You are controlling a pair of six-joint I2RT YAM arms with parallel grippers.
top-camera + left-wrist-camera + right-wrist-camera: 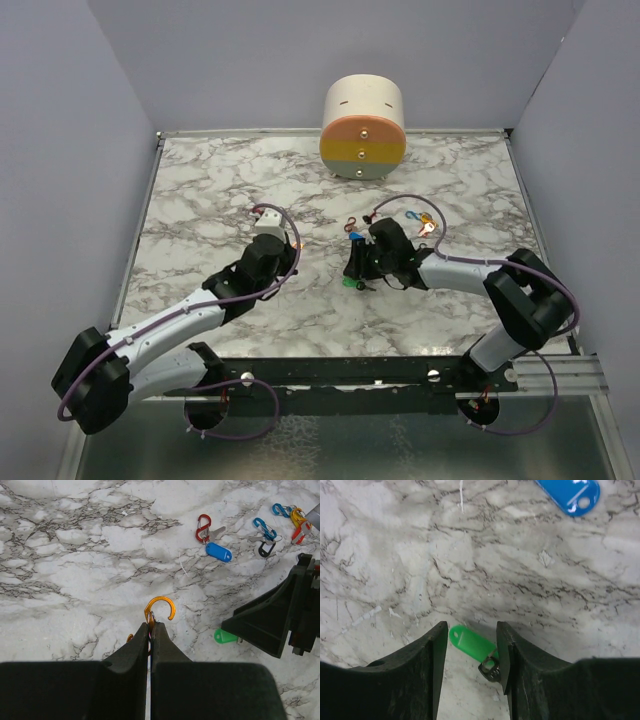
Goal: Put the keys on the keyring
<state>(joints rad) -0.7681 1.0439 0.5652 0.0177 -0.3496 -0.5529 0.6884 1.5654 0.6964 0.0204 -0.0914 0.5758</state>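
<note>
Green plastic-headed key (470, 644) lies flat on the white marble surface (395, 555), inside the spread right claw (471, 632) (not gripped yet). Left claw (150, 626) is pressed together, pinching the orange metal hook clip (160, 598). Best: close squarely on the head, leaving the ring end free.

Marble tabletop (200, 190) enclosed by plain lavender-grey walls (250, 60).

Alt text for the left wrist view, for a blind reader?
The left claw is shut on an orange clip over a marble table. To its right, the right claw stands by a green tag; more clips and a blue tag lie beyond.
</note>
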